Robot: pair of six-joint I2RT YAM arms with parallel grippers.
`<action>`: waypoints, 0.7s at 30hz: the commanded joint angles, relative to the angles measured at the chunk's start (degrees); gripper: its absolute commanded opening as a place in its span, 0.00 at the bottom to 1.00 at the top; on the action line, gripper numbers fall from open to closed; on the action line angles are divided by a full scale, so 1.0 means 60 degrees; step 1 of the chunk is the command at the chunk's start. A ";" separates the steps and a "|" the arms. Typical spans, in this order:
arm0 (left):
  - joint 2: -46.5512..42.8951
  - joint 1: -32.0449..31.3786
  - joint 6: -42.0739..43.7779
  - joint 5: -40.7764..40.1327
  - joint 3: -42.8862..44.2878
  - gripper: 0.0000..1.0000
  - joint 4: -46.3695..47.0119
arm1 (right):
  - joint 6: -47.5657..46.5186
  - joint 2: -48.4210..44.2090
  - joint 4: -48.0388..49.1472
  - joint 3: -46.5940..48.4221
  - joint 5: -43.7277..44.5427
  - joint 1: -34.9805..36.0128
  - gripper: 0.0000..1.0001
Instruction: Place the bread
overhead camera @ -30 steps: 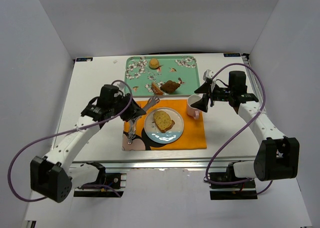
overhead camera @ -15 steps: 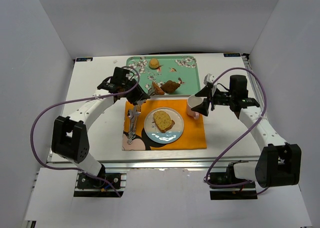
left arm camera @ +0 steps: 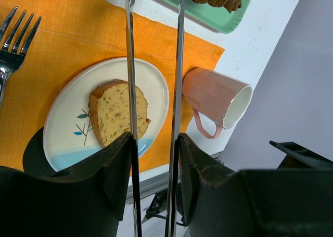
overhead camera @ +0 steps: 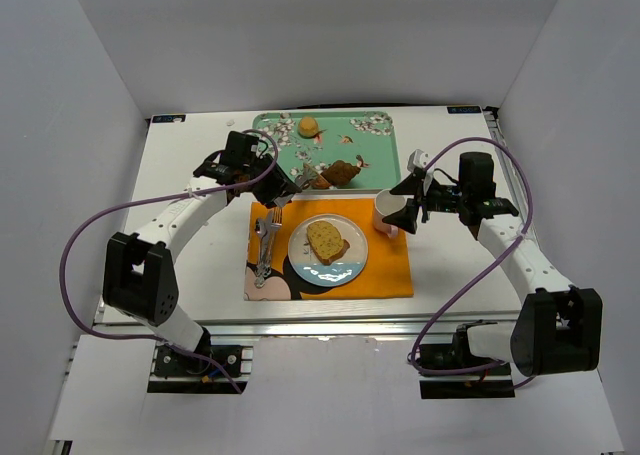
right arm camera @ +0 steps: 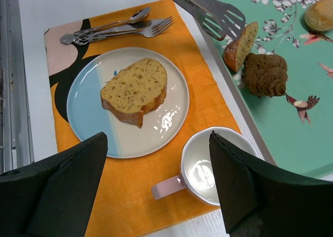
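The broad bread slice lies on the white-and-blue plate, and shows in the left wrist view and right wrist view. The smaller slice stands on its edge at the near rim of the green tray, seen also in the right wrist view. My left gripper is shut on metal tongs. The tongs' slotted tips hang just left of the smaller slice, arms apart, holding nothing. My right gripper is open and empty above the pink mug.
A brown pastry sits right beside the smaller slice; a round orange bun lies at the tray's far side. A fork and spoon lie on the orange placemat left of the plate. The mug stands at the mat's right corner.
My left arm has swung from over the cutlery up to the tray's near edge, bringing the tongs' tips beside the smaller slice. The right arm has barely moved.
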 commanded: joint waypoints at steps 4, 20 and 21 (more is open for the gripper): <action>-0.0146 0.0061 -0.0111 0.0229 0.0468 0.50 0.0325 | -0.0133 -0.0081 0.0180 0.0076 -0.0108 -0.0035 0.83; 0.0118 0.0105 -0.0111 0.0479 0.0673 0.50 -0.0143 | -0.0163 -0.0125 0.0224 0.0047 -0.0108 -0.0094 0.83; 0.0133 0.0105 -0.0067 0.0493 0.0673 0.50 -0.0187 | -0.0134 -0.0111 0.0253 0.0018 -0.0122 -0.0108 0.83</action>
